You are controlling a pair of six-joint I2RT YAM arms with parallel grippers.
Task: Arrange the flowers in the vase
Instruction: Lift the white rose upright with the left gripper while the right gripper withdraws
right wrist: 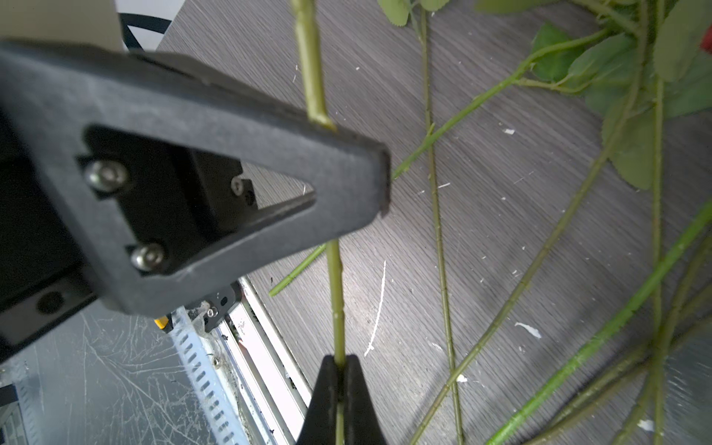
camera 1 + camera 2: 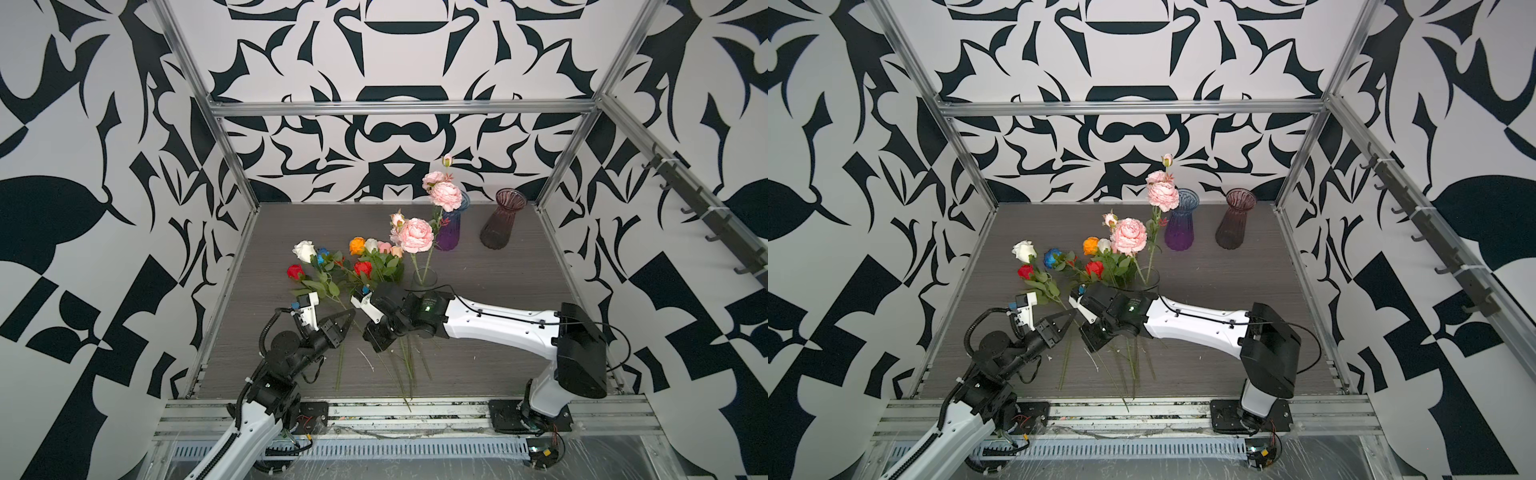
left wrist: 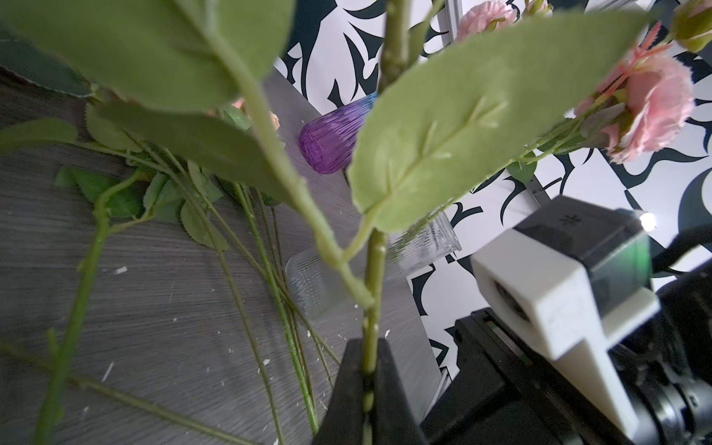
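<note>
Stem [image 3: 376, 269] of one flower: green, leafy, held clear of the desk [image 2: 519, 270] between my two arms.

My left pincer [image 3: 368, 366]: jaws together, clamped on the stem just short of its leaves [image 3: 462, 127].

My right pincer [image 1: 340, 364]: jaws pressed against the same stem from both sides, farther from the leaves. In the right wrist view the left pincer's black finger crosses the stem just beyond mine.

Other flowers [image 2: 357, 266]: a loose heap lying on the desk just past both pincers. Heads are white, blue, red, orange and peach; bare stems fan toward the near edge.

Clear vase [image 2: 432, 277]: upright, just right of the heap, with two pink blooms [image 2: 416, 235] standing in it. Purple vase [image 2: 451, 235] and dark red vase [image 2: 500, 224]: upright farther back, apart from each other.

Hard to make out:
- The held flower's head. The stem runs out of the left wrist view, and in both top views I lose it among the heap's leaves, so I cannot tell its colour.
- My right pincer's tips sit under my own wrist in both top views.
- Blurred leaves close to the left wrist lens cover part of the heap and part of the clear vase.
</note>
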